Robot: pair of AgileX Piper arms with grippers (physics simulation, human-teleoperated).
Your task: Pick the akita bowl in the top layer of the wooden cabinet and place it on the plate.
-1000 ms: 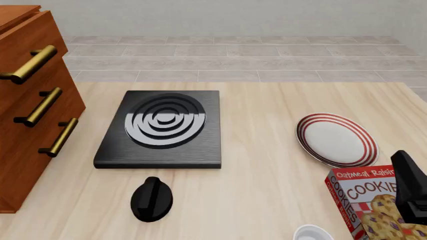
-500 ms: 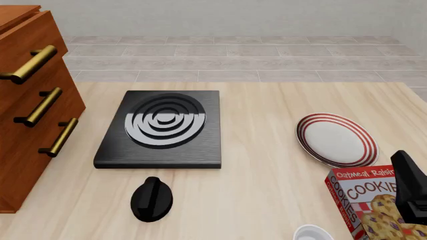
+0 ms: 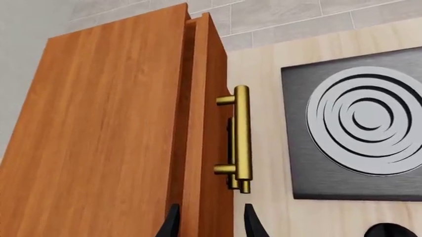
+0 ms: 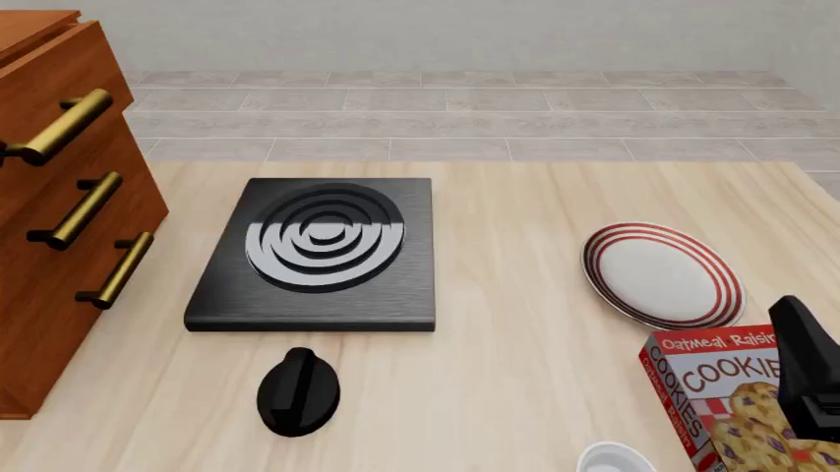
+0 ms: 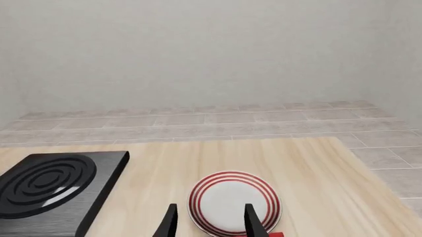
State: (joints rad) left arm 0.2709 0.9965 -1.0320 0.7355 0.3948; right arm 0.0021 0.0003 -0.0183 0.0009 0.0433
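The wooden cabinet (image 4: 66,226) stands at the table's left edge with three brass-handled drawers. Its top layer (image 3: 205,98) has a narrow dark seam between the drawer front and the cabinet body. The akita bowl is hidden. My left gripper (image 3: 211,224) is open just short of the top brass handle (image 3: 241,138), with its fingers either side of the drawer front's edge and gripping nothing. It does not show in the front view. The red-ringed plate (image 4: 663,274) lies at the right. My right gripper (image 5: 211,222) hangs open and empty, above and just short of the plate (image 5: 234,202).
A black square stove (image 4: 322,251) with spiral rings sits mid-table, with a black knob-shaped object (image 4: 299,391) in front of it. A cookie box (image 4: 722,393) stands under the right arm (image 4: 808,374), near the plate. A plain white round object (image 4: 615,459) peeks in at the bottom edge.
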